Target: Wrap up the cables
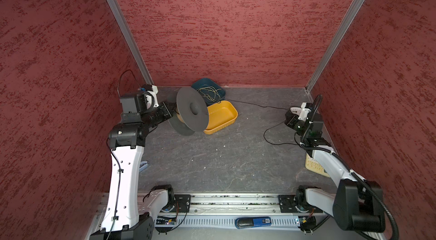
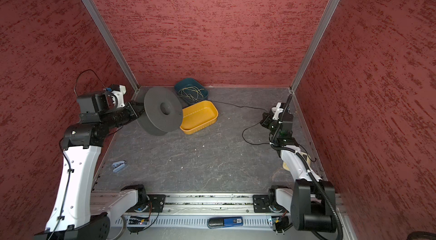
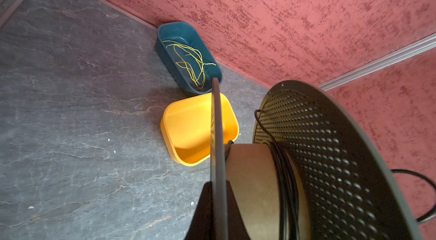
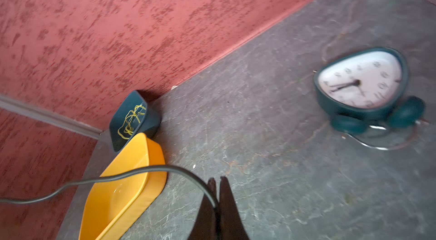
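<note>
Red textured walls close round a grey, stone-look tabletop (image 1: 212,156). The left gripper (image 3: 218,187) is clamped on the thin rim of one flange of a dark grey spool (image 1: 192,109), with one finger on each face of that flange. Just past those jaws is the spool's brown cardboard core (image 3: 252,175). Several turns of the black cord (image 3: 283,168) lie on the core, packed against the far, perforated flange. Beyond the gripped flange sits the yellow tray (image 3: 188,128), and further out the blue tray (image 3: 165,36) stands against the wall, holding a loose tangle of yellow-green wire (image 3: 186,62).

The right gripper (image 4: 218,181) is closed, its fingers pinching the same cord between them. From that pinch the cord arcs up and away, crossing in front of the yellow tray in the right wrist view. In both top views it runs from these jaws across the table to the trays beside the spool, and a slack loop (image 1: 266,132) lies on the surface close to the jaws. Off to the other side of them, well apart, a teal alarm clock (image 4: 361,80) lies face up, blurred.
</note>
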Tool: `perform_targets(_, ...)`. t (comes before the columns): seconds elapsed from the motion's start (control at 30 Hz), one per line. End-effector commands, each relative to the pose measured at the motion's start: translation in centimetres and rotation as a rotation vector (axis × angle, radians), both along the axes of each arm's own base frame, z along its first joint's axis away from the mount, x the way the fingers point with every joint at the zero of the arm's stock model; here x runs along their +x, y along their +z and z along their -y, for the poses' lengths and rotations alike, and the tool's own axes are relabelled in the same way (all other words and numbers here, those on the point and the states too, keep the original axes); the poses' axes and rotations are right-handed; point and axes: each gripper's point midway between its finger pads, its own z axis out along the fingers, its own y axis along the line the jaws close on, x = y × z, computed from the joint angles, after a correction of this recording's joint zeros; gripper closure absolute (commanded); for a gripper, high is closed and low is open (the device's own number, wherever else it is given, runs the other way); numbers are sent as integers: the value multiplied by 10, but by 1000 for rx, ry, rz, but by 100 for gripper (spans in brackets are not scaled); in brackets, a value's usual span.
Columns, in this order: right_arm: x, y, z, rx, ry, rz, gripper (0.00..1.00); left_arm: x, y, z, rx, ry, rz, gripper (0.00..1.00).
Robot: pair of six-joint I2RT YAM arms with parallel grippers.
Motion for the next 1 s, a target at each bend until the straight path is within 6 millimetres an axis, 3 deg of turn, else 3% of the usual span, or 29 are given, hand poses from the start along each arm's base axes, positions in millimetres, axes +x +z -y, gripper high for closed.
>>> perform_targets(0.0, -5, -15, 32, 29, -133, -58, 100, 3, 39, -3, -87, 3, 144, 100)
perform_targets(0.2, -24, -29, 92, 14, -328, -111, 100, -1, 36, -28, -88, 94, 126, 100)
perform_targets(0.43, -33, -19, 104, -37, -371, -81, 98, -3, 36, -42, -50, 171, 135, 100)
perform_targets(0.47, -32, -17, 101, -35, -354, -70, 94, -3, 37, -37, -69, 149, 136, 100)
perform_targets(0.57, -25, -10, 81, -23, -229, -22, 67, 1, 40, -18, -142, 54, 134, 100)
perform_targets(0.6, -24, -9, 79, -23, -217, -17, 63, 1, 43, -10, -151, 26, 146, 100)
perform_targets(0.87, -29, 5, 78, -70, -215, -9, 34, -7, 66, 51, -122, -174, 197, 100)
perform_targets(0.97, -27, 6, 72, -87, -199, -25, 25, -8, 75, 62, -108, -207, 221, 100)
